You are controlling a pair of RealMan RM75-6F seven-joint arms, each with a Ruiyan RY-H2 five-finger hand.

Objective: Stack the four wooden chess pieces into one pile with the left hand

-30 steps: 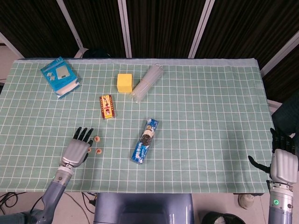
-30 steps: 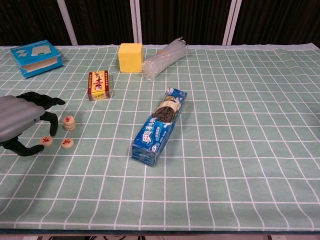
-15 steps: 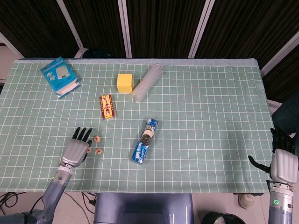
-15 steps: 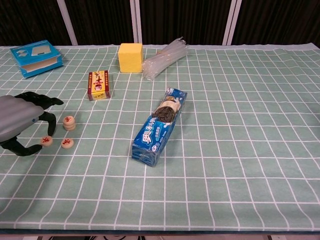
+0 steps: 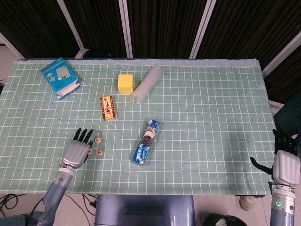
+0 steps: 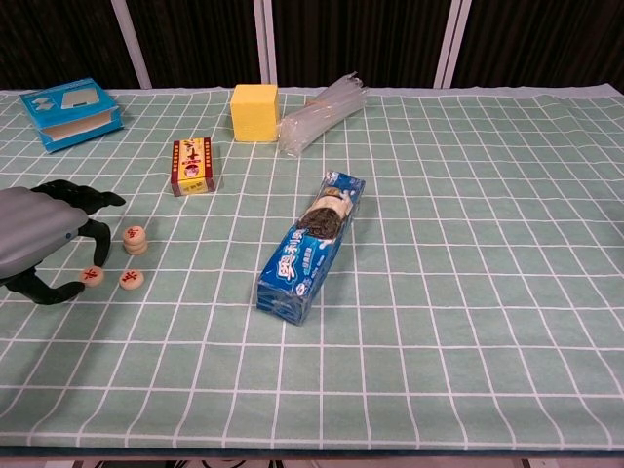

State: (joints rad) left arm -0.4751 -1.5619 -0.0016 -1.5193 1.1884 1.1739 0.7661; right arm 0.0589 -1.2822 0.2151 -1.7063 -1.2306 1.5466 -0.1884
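Small round wooden chess pieces with red marks lie at the table's front left. Two form a short stack (image 6: 136,239) (image 5: 98,140). One single piece (image 6: 132,280) (image 5: 99,152) lies just in front of that stack. Another single piece (image 6: 93,276) lies between the curved fingers and thumb of my left hand (image 6: 39,244) (image 5: 77,150); I cannot tell if they touch it. That hand hovers low with its fingers apart, holding nothing. My right hand (image 5: 286,165) stays off the table's front right corner, fingers straight and empty.
A blue biscuit packet (image 6: 312,244) lies right of the pieces. A red and yellow box (image 6: 193,166) sits behind them. Further back are a yellow block (image 6: 254,111), a clear plastic bundle (image 6: 317,117) and a blue box (image 6: 73,112).
My left hand has stayed in place, its thumb and fingers now slightly closer around the leftmost single piece. The pieces and the right hand have not moved.
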